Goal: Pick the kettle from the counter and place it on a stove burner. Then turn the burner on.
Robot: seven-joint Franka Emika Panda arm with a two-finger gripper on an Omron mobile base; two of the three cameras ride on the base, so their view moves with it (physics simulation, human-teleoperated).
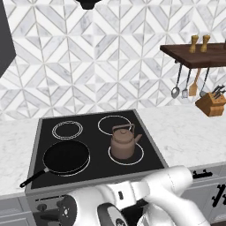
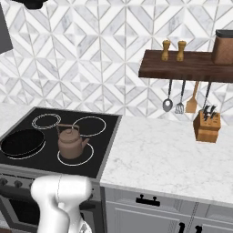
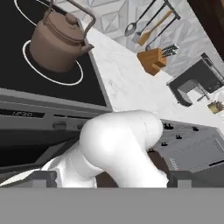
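The flat white marble counter (image 2: 168,150) runs beside the black glass stovetop (image 1: 95,145). A black round frying pan (image 1: 66,157) sits front left. The squat copper-brown metal kettle (image 1: 122,142) stands upright inside a thin white burner ring (image 1: 140,157), front right. The two-finger gripper (image 3: 111,177) is down by the stove front, jaws spread wide, holding nothing.

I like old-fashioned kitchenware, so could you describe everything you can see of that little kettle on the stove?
The kettle is small, squat and copper-brown, metal by its look, with an arched handle, a short spout and a knobbed lid that is on. It stands upright on the black glass cooktop, inside a thin white burner ring at the front right. The frying pan lies apart from it. Nothing else touches it.
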